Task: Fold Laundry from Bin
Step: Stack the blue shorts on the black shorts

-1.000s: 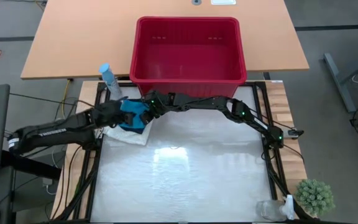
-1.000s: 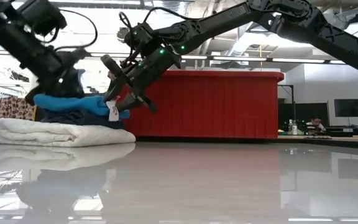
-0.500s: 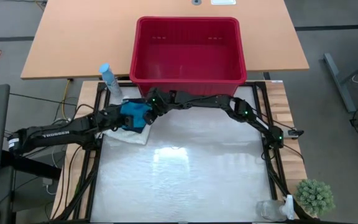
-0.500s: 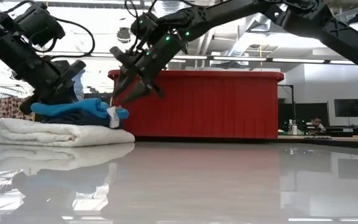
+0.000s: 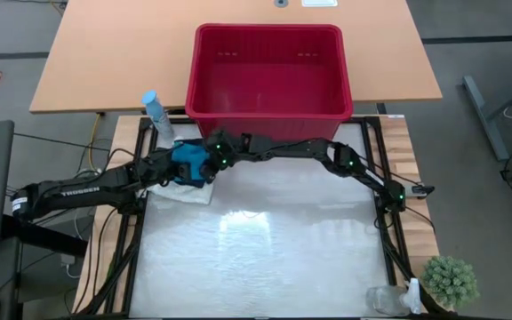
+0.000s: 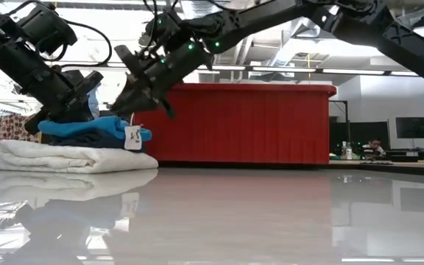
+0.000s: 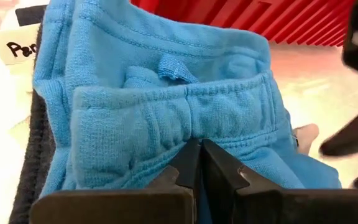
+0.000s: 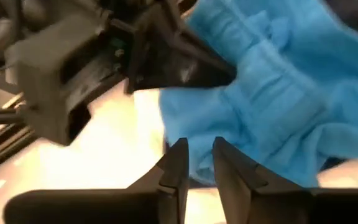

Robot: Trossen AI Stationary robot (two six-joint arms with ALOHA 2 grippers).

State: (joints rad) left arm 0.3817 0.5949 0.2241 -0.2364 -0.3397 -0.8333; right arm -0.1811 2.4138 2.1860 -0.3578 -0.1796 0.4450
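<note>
— Looking at the pile at the left of the frame in the low view: the teal-blue piece [image 6: 94, 126] lies on top of the dark one [image 6: 87, 140], both on the folded white cloth [image 6: 68, 157]. The red bin [image 5: 269, 71] stands behind, at upper centre in the high view.

— And the end effectors?

— The left end effector [image 7: 199, 163] is pinched shut on the teal fabric's edge. The right end effector [image 8: 196, 163] hovers over the same piece, fingers narrow with a slit between them, holding nothing I can see.

— Advice?

— Smooth gently, I'd say; press down, don't drag, or the pile on the counter [image 5: 265, 249] slides apart.
</note>
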